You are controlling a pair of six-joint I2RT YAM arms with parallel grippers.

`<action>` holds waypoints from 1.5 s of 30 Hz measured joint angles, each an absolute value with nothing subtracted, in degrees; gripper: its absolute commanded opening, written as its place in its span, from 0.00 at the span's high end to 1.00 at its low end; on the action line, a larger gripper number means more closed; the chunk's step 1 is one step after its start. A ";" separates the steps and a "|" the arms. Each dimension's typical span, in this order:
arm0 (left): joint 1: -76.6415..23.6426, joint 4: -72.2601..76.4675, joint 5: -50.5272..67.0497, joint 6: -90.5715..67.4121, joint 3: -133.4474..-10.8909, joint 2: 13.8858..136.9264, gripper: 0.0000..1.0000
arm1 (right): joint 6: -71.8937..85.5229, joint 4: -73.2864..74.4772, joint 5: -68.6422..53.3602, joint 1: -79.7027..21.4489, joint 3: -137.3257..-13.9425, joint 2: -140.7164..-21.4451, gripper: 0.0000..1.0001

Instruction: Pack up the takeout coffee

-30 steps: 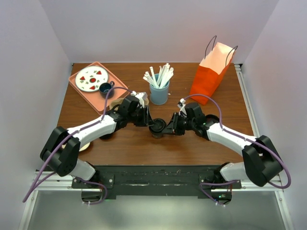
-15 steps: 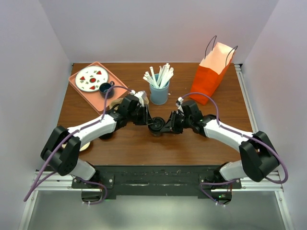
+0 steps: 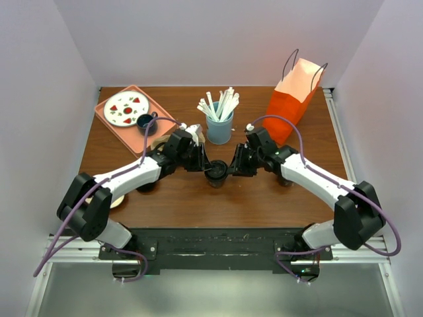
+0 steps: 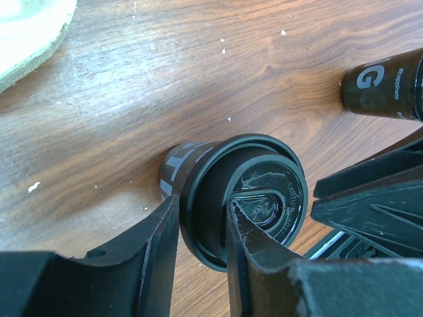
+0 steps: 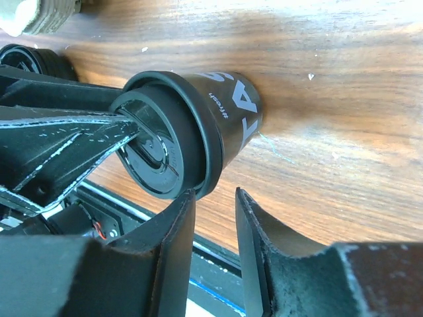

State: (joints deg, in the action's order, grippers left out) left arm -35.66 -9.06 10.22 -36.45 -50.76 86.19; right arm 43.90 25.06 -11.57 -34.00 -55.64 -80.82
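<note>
A black takeout coffee cup (image 3: 216, 174) with a black lid stands at the table's middle. My left gripper (image 3: 207, 166) is shut on the lid's rim (image 4: 198, 198), with one finger (image 4: 155, 247) outside and the other finger (image 4: 254, 254) on the lid's top. My right gripper (image 3: 233, 165) is just right of the cup, slightly open and empty. In the right wrist view its fingertips (image 5: 215, 195) are beside the lid (image 5: 162, 142), with bare wood between them. An orange paper bag (image 3: 291, 99) stands open at the back right.
A blue cup of white stirrers (image 3: 219, 125) stands just behind the coffee cup. A pink tray (image 3: 100, 113) with a plate and a small dark cup is at the back left. Another black printed cup (image 4: 386, 82) is nearby. A pale disc (image 4: 26, 33) lies at the left.
My right gripper has drawn back from the cup, up and slightly toward the back of the table. My left gripper stays clamped on the lid; the cup has barely moved.
</note>
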 measured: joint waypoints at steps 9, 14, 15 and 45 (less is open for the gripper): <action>-35.66 -10.76 10.17 -36.49 -51.66 86.30 0.72 | 44.05 25.41 -10.81 -34.02 -55.79 -77.97 0.64; -35.66 -10.92 10.17 -36.53 -51.72 86.35 0.72 | 44.95 23.16 -9.96 -34.00 -54.28 -77.89 0.66; -35.66 -10.94 10.17 -36.62 -51.75 86.35 0.72 | 45.06 22.96 -9.93 -34.02 -53.84 -77.95 0.67; -35.42 -10.22 10.57 -37.21 -51.62 87.07 0.73 | 54.04 -3.05 -14.79 -32.36 -37.80 -76.79 0.86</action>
State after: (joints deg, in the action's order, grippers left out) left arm -35.42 -10.22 10.57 -37.21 -51.62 87.07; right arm 54.04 -3.05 -14.79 -32.36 -37.80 -76.79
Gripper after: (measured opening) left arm 0.356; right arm 0.158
